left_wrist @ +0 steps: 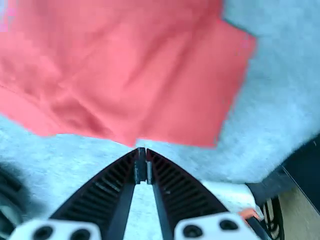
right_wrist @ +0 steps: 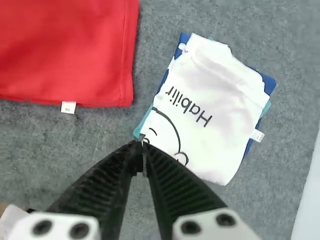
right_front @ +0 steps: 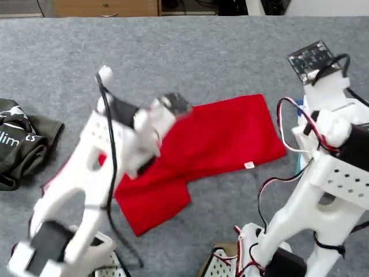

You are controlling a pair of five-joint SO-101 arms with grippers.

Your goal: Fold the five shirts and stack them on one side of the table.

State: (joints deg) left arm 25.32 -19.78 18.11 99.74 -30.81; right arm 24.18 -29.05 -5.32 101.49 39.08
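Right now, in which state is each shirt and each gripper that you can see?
red shirt: lying flat, partly folded.
dark shirt: bunched up, not folded.
white shirt: folded, on top of a stack.
left gripper: jaws shut.
right gripper: jaws shut.

Red shirt (right_front: 225, 135), black-printed white shirt (right_wrist: 215, 125), dark green shirt (right_front: 23, 144), grey table (right_front: 173, 52)

left gripper (left_wrist: 141, 165): ribbed black fingers (left_wrist: 100, 200) pressed together, tips meeting | red shirt (left_wrist: 125, 70): lies just beyond the fingertips, its nearest edge right at the tips, contact unclear | grey table (left_wrist: 280, 110): bare either side of the fingers and past the shirt's corner | black part (left_wrist: 300, 170): beside the finger bases, blurred
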